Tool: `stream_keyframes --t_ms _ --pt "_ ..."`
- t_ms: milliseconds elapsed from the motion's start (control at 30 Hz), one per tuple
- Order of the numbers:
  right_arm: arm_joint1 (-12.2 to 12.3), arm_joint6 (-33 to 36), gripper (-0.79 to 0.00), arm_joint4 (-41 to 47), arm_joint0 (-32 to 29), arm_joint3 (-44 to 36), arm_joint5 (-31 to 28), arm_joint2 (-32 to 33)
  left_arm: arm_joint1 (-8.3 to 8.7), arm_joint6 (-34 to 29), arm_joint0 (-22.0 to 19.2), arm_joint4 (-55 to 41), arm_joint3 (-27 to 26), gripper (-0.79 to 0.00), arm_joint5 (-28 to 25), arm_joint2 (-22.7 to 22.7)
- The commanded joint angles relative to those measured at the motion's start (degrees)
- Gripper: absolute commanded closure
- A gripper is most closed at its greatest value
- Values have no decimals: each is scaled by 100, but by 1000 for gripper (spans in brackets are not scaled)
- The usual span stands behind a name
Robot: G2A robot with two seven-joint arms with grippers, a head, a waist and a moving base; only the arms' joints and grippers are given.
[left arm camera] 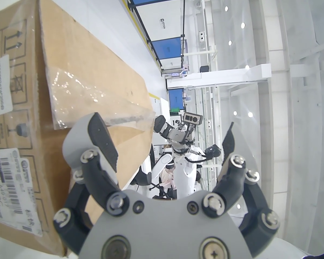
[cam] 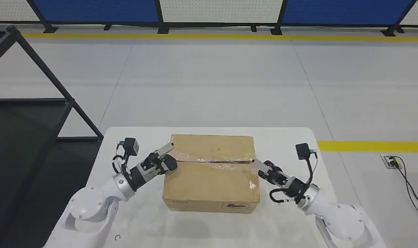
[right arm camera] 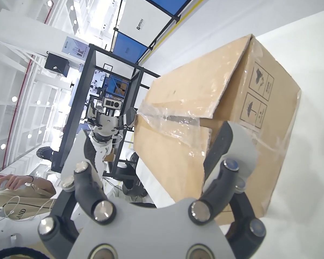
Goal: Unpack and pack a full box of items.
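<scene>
A brown cardboard box (cam: 209,183) stands in the middle of the white table (cam: 130,143), its top flaps down and crinkled clear tape (cam: 215,160) along the middle seam. My left gripper (cam: 168,163) is open at the box's left end by the seam. In the left wrist view one finger (left arm camera: 101,138) lies against the box (left arm camera: 83,63) just below the loose tape (left arm camera: 97,95). My right gripper (cam: 261,168) is open at the right end. One of its fingers (right arm camera: 226,141) rests against the box (right arm camera: 194,82) under the torn tape (right arm camera: 175,125).
A black metal rack (cam: 39,117) stands off the table's left side. A small dark ring (cam: 117,237) lies near the table's front left edge. Bare table shows behind the box and at both ends beyond the arms.
</scene>
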Motion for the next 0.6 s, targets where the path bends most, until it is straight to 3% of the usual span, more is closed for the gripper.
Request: stream_keyframes --t_ms 0,567 --pt "1 13 -785 -17 3 16 24 -11 2 -7 -7 7 5 -785 1 5" --pt "23 -146 -785 28 -257 -158 -419 116 2 6 -56 -1 61 -785 6 67"
